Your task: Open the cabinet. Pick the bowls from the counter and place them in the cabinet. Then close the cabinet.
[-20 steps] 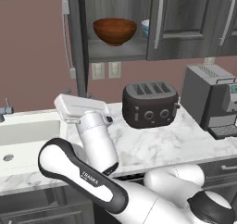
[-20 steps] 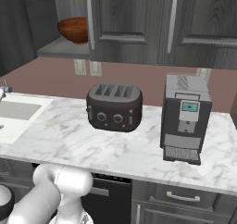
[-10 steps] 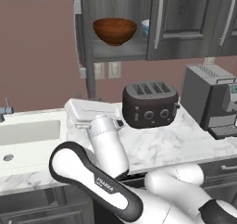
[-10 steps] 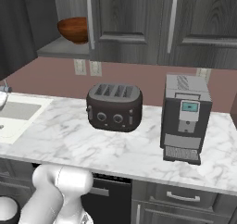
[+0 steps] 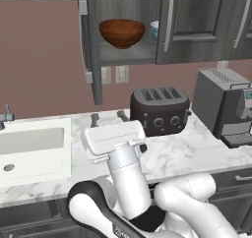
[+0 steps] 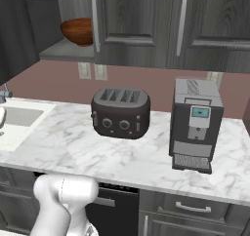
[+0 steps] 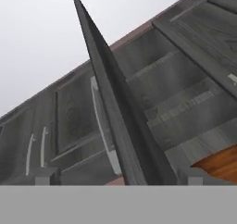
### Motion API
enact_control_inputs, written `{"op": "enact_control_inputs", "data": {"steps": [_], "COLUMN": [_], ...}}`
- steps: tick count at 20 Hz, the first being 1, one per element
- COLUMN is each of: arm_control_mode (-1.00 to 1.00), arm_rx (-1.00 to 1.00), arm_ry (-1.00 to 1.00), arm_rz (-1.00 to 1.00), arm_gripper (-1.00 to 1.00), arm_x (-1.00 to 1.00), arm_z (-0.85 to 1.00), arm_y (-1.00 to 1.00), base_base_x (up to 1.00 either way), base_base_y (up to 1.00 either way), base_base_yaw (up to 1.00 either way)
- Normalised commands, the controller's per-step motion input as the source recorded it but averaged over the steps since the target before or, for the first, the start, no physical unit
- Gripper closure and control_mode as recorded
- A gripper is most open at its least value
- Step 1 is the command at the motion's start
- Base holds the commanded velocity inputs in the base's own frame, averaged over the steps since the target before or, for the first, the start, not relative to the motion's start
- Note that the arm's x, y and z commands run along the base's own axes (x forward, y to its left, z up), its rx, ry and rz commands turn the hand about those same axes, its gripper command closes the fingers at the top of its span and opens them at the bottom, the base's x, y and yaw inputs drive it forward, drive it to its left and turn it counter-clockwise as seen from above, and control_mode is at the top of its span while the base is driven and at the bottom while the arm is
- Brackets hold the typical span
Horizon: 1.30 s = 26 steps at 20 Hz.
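Two bowls on the grey inner shelf of the cabinet [image 5: 123,50]: the reddish-brown wooden bowl [image 5: 122,33] at the open left bay, upright; the pale blue bowl [image 5: 154,29] just beside it to the right, mostly hidden behind the closed door's edge. Left cabinet door [image 7: 115,107] swung out, seen edge-on in the hand view, its silver bar handle [image 7: 102,126] on the face to the left. Gripper [image 5: 107,118] above the counter [image 5: 197,153], fingers pointing up and away, spread wide apart, holding nothing. Counter: white marble, grey-veined. Items on it: dark toaster [image 5: 160,110], grey coffee machine [image 5: 224,106]. Inset white sink [image 5: 32,148] at left.
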Motion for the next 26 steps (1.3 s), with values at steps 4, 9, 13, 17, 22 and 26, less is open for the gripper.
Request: {"op": "enact_control_inputs", "data": {"steps": [4,9,13,17,22,26], "arm_control_mode": [-1.0,-1.0,-1.0,-1.0,-1.0,-1.0], "arm_rx": [0.0,0.0,0.0,0.01,0.04,0.13], "arm_ry": [-0.02,0.0,0.0,0.0,0.0,-0.05], "arm_rz": [-0.21,-0.22,-0.24,-0.29,-0.33,-0.38], "arm_gripper": [-1.0,-1.0,-1.0,-1.0,-1.0,-1.0], "arm_x": [-0.23,-0.08,0.02,0.15,0.0,0.02], "arm_z": [0.0,0.0,0.01,0.0,0.0,0.0], "arm_y": [1.0,1.0,1.0,0.96,0.71,0.65], "base_base_x": [0.0,0.0,0.0,0.0,0.0,0.0], "base_base_y": [0.0,0.0,0.0,0.0,0.0,0.0], "base_base_yaw": [0.0,0.0,0.0,0.0,0.0,0.0]}}
